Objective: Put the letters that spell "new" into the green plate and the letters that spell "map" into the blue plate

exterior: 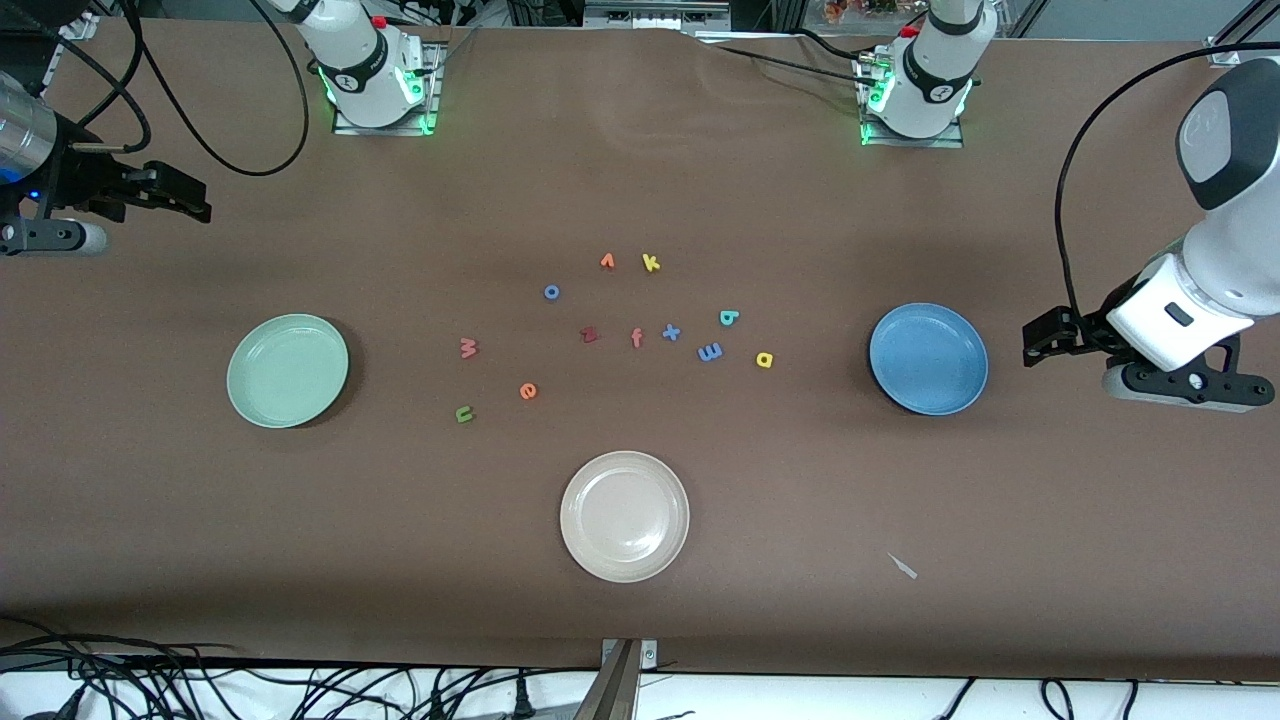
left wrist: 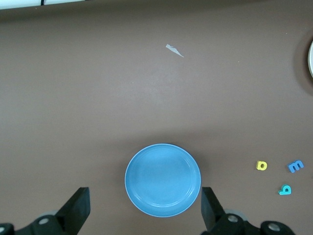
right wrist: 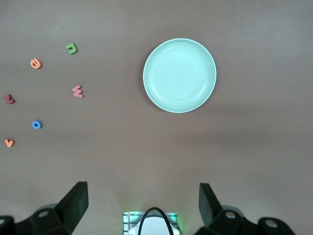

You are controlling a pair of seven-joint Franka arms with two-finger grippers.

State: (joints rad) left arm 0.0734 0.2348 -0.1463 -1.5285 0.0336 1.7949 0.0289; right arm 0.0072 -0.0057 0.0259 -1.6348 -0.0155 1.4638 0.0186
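Note:
The green plate (exterior: pixel 288 370) (right wrist: pixel 179 75) lies toward the right arm's end of the table, the blue plate (exterior: pixel 928 358) (left wrist: pixel 162 179) toward the left arm's end. Between them lie the green n (exterior: pixel 464 413) (right wrist: pixel 71 48), orange e (exterior: pixel 528 391) (right wrist: pixel 35 63) and pinkish w (exterior: pixel 468 347) (right wrist: pixel 77 90), closer to the green plate. The blue m (exterior: pixel 710 351) (left wrist: pixel 295 166), yellow a (exterior: pixel 764 360) (left wrist: pixel 261 165) and teal p (exterior: pixel 729 318) (left wrist: pixel 285 189) lie closer to the blue plate. My left gripper (exterior: pixel 1040 340) (left wrist: pixel 145 198) hangs open and empty beside the blue plate. My right gripper (exterior: pixel 195 200) (right wrist: pixel 142 193) is open and empty, up over the table's end past the green plate.
A cream-white plate (exterior: pixel 625 516) sits nearest the front camera. Other letters lie mid-table: dark red z (exterior: pixel 589 335), salmon f (exterior: pixel 636 338), blue plus (exterior: pixel 671 332), yellow k (exterior: pixel 651 263), an orange letter (exterior: pixel 607 262), blue o (exterior: pixel 551 292). A small white scrap (exterior: pixel 903 566) lies beside the cream-white plate.

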